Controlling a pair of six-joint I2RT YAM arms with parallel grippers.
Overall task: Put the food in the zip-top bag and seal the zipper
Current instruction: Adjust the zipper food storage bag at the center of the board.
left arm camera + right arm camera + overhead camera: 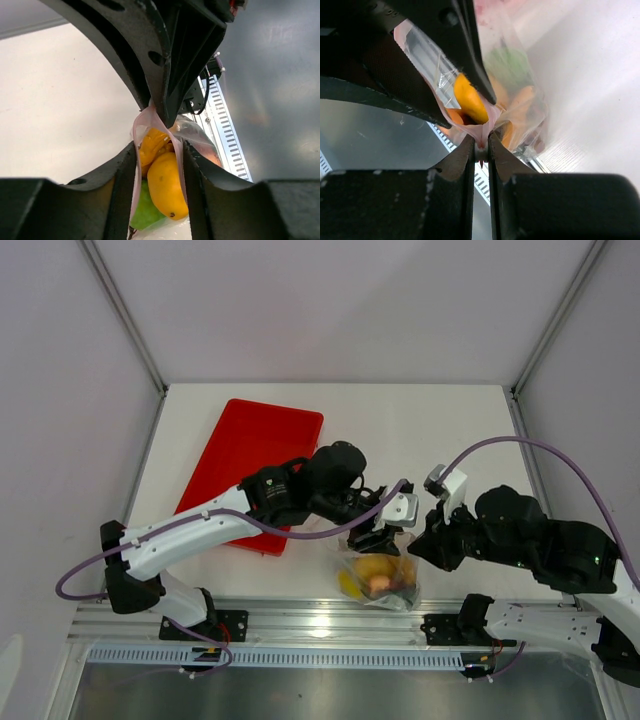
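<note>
Table [430, 430]: white, matt top, square far corners. Back wall [340, 300], left wall [60, 390], right wall [590, 360]: plain panels, pale lilac-grey, meeting at table's far corners. Two grey struts [122, 315] slant up from those corners along wall joins. Near table edge: ribbed aluminium rail [320, 615] running full width. Just below it, white slotted duct [300, 657]. Below that, dull grey metal sheet [330, 695] with blurred pale reflections. Light soft, even, from above; shadows on table faint, short.
</note>
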